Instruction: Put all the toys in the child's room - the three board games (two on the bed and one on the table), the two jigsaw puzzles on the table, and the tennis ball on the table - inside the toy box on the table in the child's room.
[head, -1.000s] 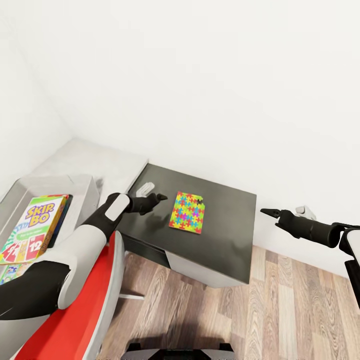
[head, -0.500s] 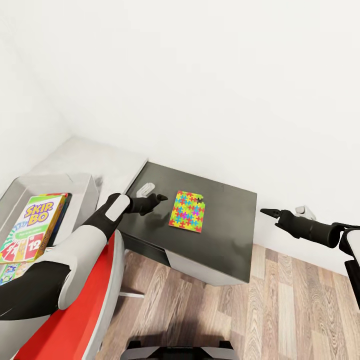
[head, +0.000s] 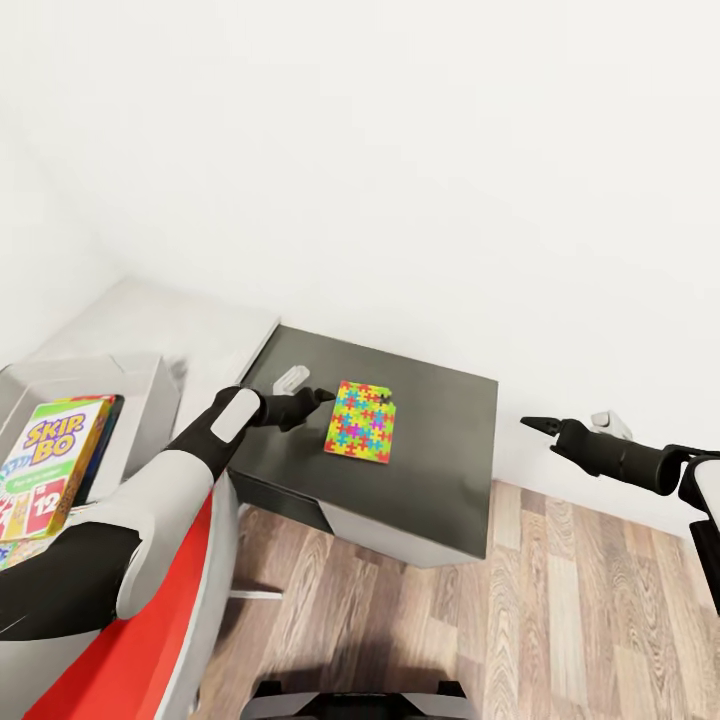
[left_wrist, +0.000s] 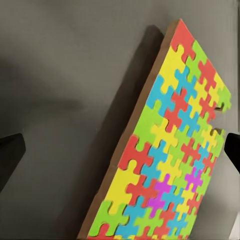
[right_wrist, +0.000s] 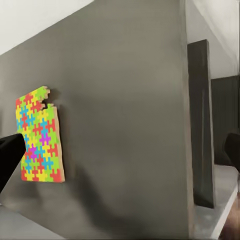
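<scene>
Puzzle (head: 360, 421) (left_wrist: 165, 160) (right_wrist: 39, 135): flat on dark table (head: 440, 450) (left_wrist: 65, 90) (right_wrist: 125, 125), toward its left half; long axis roughly 12-to-6 in head view, tilted slightly toward 1; notched corner at far right. Left gripper (head: 318, 396): just at 9 o'clock of puzzle's far edge, above table; fingertips (left_wrist: 10, 155) spread either side of puzzle in wrist view. Right gripper (head: 532, 425): at 3 o'clock, well apart from puzzle, beyond table's right edge; jaws parted in wrist view. Toy box (head: 150, 400) at 9 o'clock, holding Skip-Bo game (head: 45, 465).
</scene>
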